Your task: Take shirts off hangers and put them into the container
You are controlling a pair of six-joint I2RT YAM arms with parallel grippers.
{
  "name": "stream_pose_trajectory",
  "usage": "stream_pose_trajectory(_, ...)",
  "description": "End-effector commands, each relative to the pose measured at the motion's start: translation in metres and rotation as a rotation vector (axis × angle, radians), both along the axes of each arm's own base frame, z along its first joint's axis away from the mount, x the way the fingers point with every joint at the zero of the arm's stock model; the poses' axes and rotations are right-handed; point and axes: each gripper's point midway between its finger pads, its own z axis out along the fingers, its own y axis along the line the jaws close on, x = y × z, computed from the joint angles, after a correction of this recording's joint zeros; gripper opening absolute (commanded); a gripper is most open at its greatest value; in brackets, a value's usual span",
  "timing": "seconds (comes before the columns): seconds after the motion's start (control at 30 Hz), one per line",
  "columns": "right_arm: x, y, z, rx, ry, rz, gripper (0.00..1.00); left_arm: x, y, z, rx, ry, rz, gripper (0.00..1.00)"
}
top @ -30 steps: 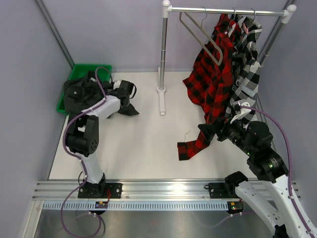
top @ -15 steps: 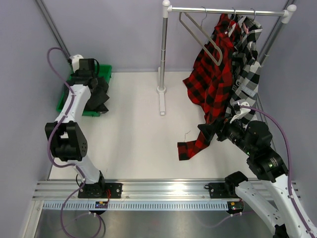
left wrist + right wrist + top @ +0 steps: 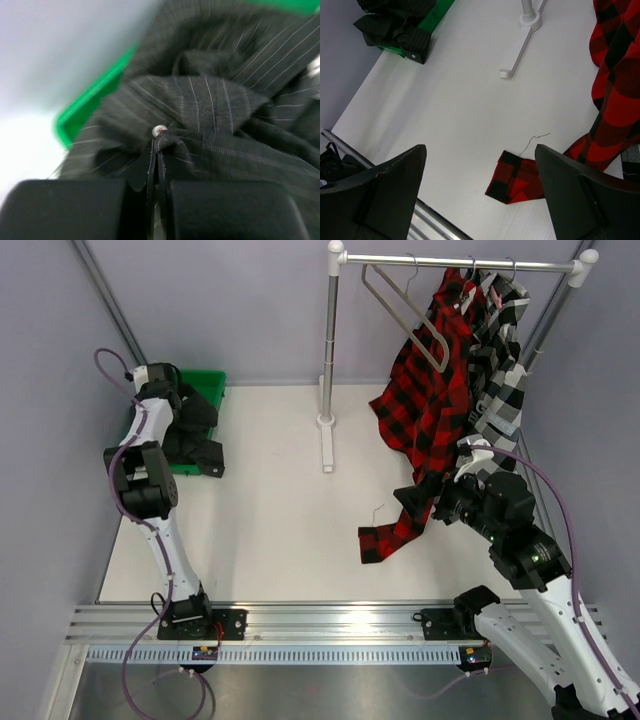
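The dark charcoal shirt (image 3: 196, 436) lies bunched on the green container (image 3: 207, 381) at the back left, with a sleeve hanging over the container's near right corner. My left gripper (image 3: 180, 405) is over the container. In the left wrist view it (image 3: 159, 150) is shut on a fold of the charcoal shirt (image 3: 210, 105) beside a button, and the container's rim (image 3: 95, 95) shows behind. The red-and-black plaid shirt (image 3: 430, 400) and the black-and-white plaid shirt (image 3: 500, 370) hang on the rail beside an empty hanger (image 3: 405, 310). My right gripper (image 3: 440, 502) is open next to the red shirt's lower part, over its cuff (image 3: 517, 177) on the table.
The clothes rack's post (image 3: 328, 330) stands at the back centre, its white foot (image 3: 325, 445) reaching toward me. Grey walls close in on the left, back and right. A loose thread (image 3: 534, 140) trails from the red cuff. The metal rail (image 3: 330, 625) with the arm bases runs along the near edge.
My left arm has swung from the table beside the container to over it, carrying the charcoal shirt onto it. The right gripper has stayed beside the red shirt.
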Motion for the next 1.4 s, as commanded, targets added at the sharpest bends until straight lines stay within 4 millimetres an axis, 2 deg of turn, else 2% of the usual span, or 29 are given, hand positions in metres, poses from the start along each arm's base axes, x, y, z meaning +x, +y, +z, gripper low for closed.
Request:
stream_pose_trajectory(0.0, 0.002, 0.004, 0.003, 0.005, -0.011, 0.018, 0.99, 0.015, 0.006, -0.010, -0.036, -0.010, -0.011, 0.04)
stream_pose_trajectory(0.07, 0.003, 0.004, 0.001, 0.001, -0.001, 0.018, 0.99, 0.018, 0.011, -0.029, -0.044, 0.033, -0.015, 0.10)
stream_pose_trajectory(0.17, 0.005, 0.005, -0.001, -0.003, 0.007, 0.018, 0.99, 0.021, 0.016, -0.045, -0.078, 0.089, -0.015, 0.17)
stream_pose_trajectory(0.27, 0.005, 0.006, -0.002, -0.006, 0.012, 0.020, 0.99, 0.019, 0.021, -0.050, -0.103, 0.101, -0.013, 0.23)
stream_pose_trajectory(0.3, 0.006, 0.006, -0.002, -0.006, 0.011, 0.020, 0.99, 0.018, 0.022, -0.048, -0.105, 0.097, -0.010, 0.32)
stream_pose_trajectory(0.37, 0.006, 0.006, -0.002, -0.005, 0.011, 0.021, 0.99, 0.017, 0.023, -0.045, -0.110, 0.083, -0.007, 0.40)
stream_pose_trajectory(0.4, 0.005, 0.006, -0.001, -0.005, 0.007, 0.023, 0.99, 0.018, 0.020, -0.041, -0.119, 0.071, -0.017, 0.50)
stream_pose_trajectory(0.47, 0.005, 0.006, 0.000, -0.001, 0.006, 0.024, 0.99, 0.018, 0.015, -0.021, -0.133, 0.015, -0.030, 0.60)
stream_pose_trajectory(0.5, 0.004, 0.006, 0.000, 0.000, 0.005, 0.025, 0.99, 0.017, 0.014, -0.014, -0.138, -0.004, -0.030, 0.69)
stream_pose_trajectory(0.53, 0.004, 0.006, 0.001, 0.002, 0.003, 0.027, 0.99, 0.016, 0.010, 0.005, -0.143, -0.050, -0.033, 0.73)
stream_pose_trajectory(0.6, 0.002, 0.007, 0.002, 0.006, -0.002, 0.033, 0.99, 0.014, 0.006, 0.025, -0.153, -0.097, -0.039, 0.80)
stream_pose_trajectory(0.63, 0.001, 0.007, 0.004, 0.011, -0.010, 0.035, 1.00, 0.010, 0.000, 0.046, -0.153, -0.143, -0.048, 0.86)
stream_pose_trajectory(0.73, -0.002, 0.006, 0.008, 0.018, -0.025, 0.039, 1.00, 0.004, -0.014, 0.077, -0.154, -0.214, -0.072, 0.95)
stream_pose_trajectory(0.77, -0.002, 0.006, 0.009, 0.021, -0.026, 0.041, 0.99, -0.005, -0.022, 0.092, -0.155, -0.242, -0.084, 0.99)
stream_pose_trajectory(0.9, -0.006, 0.007, 0.014, 0.028, -0.041, 0.054, 0.99, -0.028, -0.046, 0.116, -0.164, -0.287, -0.116, 0.99)
stream_pose_trajectory(1.07, -0.011, 0.006, 0.020, 0.042, -0.066, 0.058, 0.99, -0.059, -0.096, 0.113, -0.168, -0.269, -0.182, 0.99)
stream_pose_trajectory(1.1, -0.011, 0.006, 0.021, 0.043, -0.069, 0.060, 0.99, -0.071, -0.104, 0.094, -0.174, -0.230, -0.186, 0.99)
stream_pose_trajectory(1.13, -0.012, 0.005, 0.023, 0.047, -0.076, 0.059, 1.00, -0.077, -0.119, 0.101, -0.173, -0.258, -0.207, 0.99)
stream_pose_trajectory(1.17, -0.013, 0.005, 0.024, 0.049, -0.080, 0.062, 1.00, -0.083, -0.123, 0.097, -0.172, -0.253, -0.206, 0.99)
stream_pose_trajectory(1.2, -0.014, 0.006, 0.024, 0.051, -0.080, 0.064, 1.00, -0.089, -0.124, 0.091, -0.180, -0.244, -0.195, 0.99)
stream_pose_trajectory(1.23, -0.015, 0.005, 0.026, 0.054, -0.089, 0.065, 0.99, -0.099, -0.142, 0.079, -0.203, -0.235, -0.212, 0.99)
stream_pose_trajectory(1.37, -0.019, 0.005, 0.028, 0.061, -0.097, 0.074, 0.99, -0.118, -0.165, 0.049, -0.234, -0.219, -0.205, 0.99)
